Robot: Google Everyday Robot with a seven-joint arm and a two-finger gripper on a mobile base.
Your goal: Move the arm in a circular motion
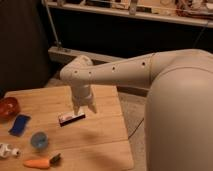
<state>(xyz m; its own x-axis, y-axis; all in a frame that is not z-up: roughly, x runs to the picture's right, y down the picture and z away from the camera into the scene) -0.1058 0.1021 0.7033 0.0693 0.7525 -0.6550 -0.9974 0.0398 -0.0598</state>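
In your one camera view, the large off-white tubular robot arm (125, 70) reaches in from three o'clock over the light wooden table (107, 145). Its narrow white two-fingered gripper (85, 107) hangs tip-down above the table's middle, fingers slightly apart and empty, fitting a task of pure motion. A small dark flat block with a pale edge (71, 118) lies just at its seven o'clock and a round red-orange bowl (7, 107) sits well apart at nine o'clock, so I judge your circle wants height to clear them.
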